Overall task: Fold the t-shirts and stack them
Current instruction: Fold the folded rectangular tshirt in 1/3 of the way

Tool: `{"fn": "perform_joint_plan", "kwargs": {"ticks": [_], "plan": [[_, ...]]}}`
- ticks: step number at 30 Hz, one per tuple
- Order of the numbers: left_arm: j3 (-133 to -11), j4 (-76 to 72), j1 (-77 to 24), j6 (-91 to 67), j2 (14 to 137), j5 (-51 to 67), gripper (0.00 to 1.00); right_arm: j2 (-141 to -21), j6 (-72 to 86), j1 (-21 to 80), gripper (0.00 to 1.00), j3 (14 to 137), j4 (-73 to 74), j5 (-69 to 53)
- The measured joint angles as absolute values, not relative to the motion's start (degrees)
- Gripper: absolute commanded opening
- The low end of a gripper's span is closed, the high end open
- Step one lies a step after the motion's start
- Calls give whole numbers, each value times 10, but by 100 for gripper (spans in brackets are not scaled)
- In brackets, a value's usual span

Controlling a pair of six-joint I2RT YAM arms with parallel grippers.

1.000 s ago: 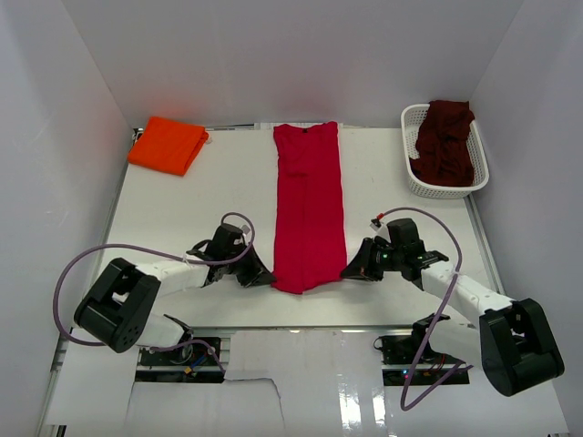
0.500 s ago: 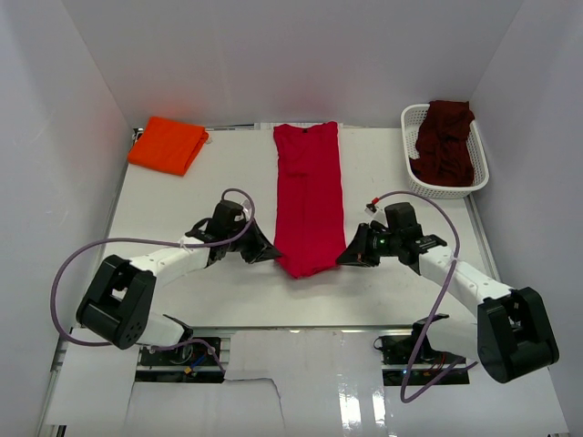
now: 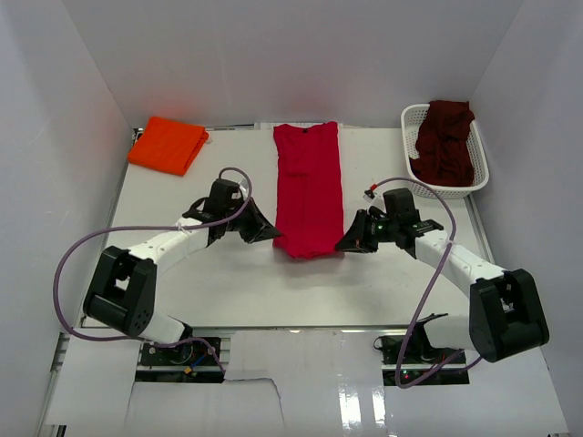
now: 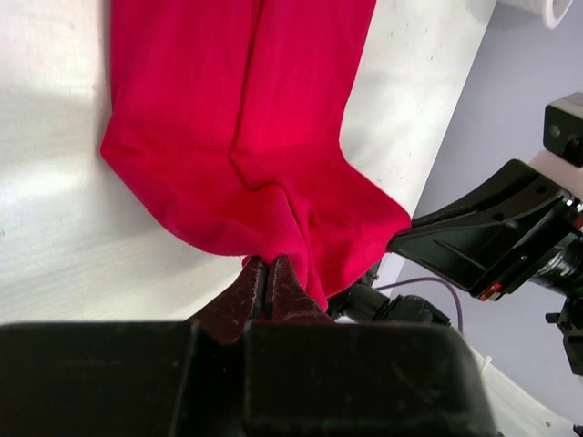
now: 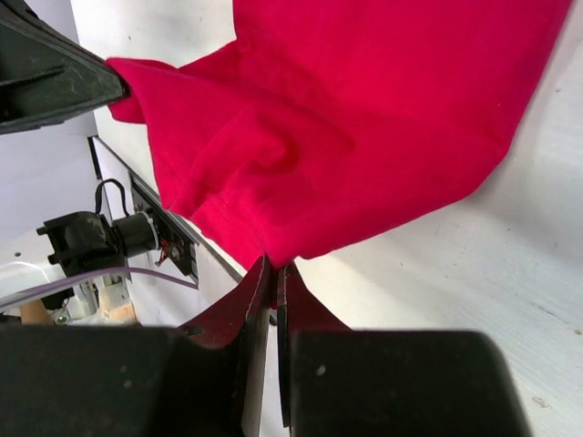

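The bright red t-shirt (image 3: pixel 308 177) lies as a long narrow strip down the middle of the table, collar at the far end. Its near hem is lifted and held at both corners. My left gripper (image 3: pixel 271 234) is shut on the left corner (image 4: pixel 266 262). On the other side, my right gripper (image 3: pixel 342 244) is shut on the right corner (image 5: pixel 276 267). Red cloth (image 4: pixel 246 137) sags between the two grips. The orange t-shirt (image 3: pixel 168 144) lies folded at the far left. The dark maroon t-shirt (image 3: pixel 446 137) is heaped in the basket.
A white lattice basket (image 3: pixel 435 189) stands at the far right by the side wall. White walls close in the table on three sides. Purple cables loop from both arms near the front edge.
Both grippers have moved away from the near edge toward the far side, carrying the red t-shirt's hem with them. The flat strip on the table has grown shorter.
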State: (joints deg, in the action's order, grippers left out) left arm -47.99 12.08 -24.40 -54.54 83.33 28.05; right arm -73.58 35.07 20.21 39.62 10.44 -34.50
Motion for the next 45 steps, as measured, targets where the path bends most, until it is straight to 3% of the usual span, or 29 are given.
{"fn": "perform_joint_plan", "kwargs": {"ticks": [23,45], "plan": [[-707,182,-189,-481,1035,305,0,-897,304,155,8,568,121,-351],[-873,244,-174,-463,1136,307,0,-1016,263,127,8,737,179,-361]]}}
